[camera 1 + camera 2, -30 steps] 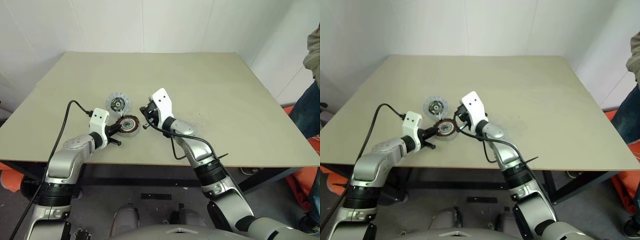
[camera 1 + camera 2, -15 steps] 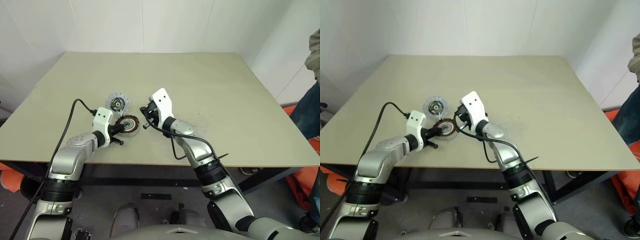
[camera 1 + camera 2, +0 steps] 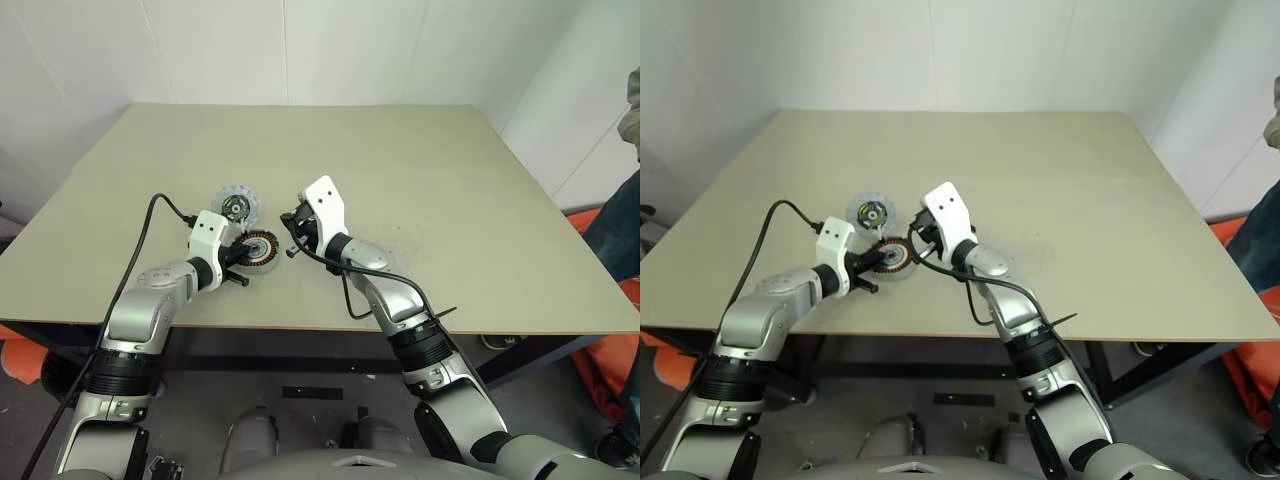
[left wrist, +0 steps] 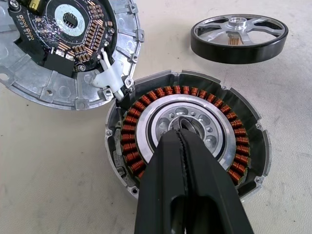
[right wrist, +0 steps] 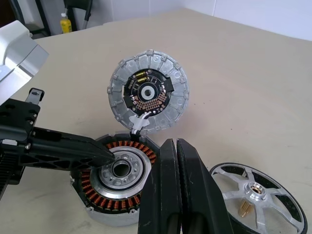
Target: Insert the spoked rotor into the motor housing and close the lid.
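Plainly, the left end effector (image 4: 181,134), fingers together, poked into the motor housing (image 4: 187,146) hub on the counter (image 3: 420,170); pushing could skid it into the lid (image 4: 68,48) touching its rim. The right end effector (image 5: 176,146) hovered closed, level, beside the spoked rotor (image 5: 256,200).

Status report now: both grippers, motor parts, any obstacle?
Left gripper shut, tip in copper-wound motor housing centre. Right gripper shut, empty. Black spoked rotor on table beside housing; pale scalloped lid off. Left gripper blocks insertion.
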### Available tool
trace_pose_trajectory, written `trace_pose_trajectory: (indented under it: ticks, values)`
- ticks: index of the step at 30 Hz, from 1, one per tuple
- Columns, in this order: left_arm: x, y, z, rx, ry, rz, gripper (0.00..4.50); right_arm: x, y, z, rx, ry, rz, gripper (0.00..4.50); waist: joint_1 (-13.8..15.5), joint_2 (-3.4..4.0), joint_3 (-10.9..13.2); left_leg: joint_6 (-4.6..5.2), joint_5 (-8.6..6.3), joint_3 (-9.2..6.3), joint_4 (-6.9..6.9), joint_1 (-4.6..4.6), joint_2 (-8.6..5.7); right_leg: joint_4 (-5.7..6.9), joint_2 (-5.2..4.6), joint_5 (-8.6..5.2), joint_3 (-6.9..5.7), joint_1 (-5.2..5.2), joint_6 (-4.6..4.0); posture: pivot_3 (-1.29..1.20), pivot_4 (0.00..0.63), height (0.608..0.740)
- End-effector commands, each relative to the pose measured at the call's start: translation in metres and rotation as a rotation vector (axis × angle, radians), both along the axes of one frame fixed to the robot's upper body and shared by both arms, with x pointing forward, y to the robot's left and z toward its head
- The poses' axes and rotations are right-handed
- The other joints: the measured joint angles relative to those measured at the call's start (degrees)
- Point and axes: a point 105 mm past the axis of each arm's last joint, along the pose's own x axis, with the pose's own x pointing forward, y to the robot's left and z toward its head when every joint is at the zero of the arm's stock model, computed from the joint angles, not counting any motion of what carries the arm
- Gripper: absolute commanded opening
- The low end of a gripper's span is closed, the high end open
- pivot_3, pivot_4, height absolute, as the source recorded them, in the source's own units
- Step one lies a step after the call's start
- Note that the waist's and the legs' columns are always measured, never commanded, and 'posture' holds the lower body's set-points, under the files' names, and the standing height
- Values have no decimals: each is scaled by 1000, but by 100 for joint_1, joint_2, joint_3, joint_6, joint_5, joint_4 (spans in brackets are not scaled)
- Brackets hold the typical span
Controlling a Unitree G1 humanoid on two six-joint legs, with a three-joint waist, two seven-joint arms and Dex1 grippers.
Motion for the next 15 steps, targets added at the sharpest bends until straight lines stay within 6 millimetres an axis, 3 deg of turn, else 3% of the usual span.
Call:
trace_pose_trajectory:
  ticks: [1,9,15]
  values:
    - [4,-5,14,-2,-55,-24,28,-1,3,19,46,-57,10,0,1,0,0,0,0,0,0,0,0,0,0,0,0,0,0,0,0,740]
    - [7,-8,43,-46,-147,-31,28,-1,2,18,43,-56,10,0,0,0,0,0,0,0,0,-1,0,0,0,0,0,-1,0,0,0,740]
    - [6,-15,35,-46,-120,-56,28,-1,3,18,42,-58,12,0,-2,0,0,0,0,0,0,0,0,0,0,0,0,-1,0,0,0,740]
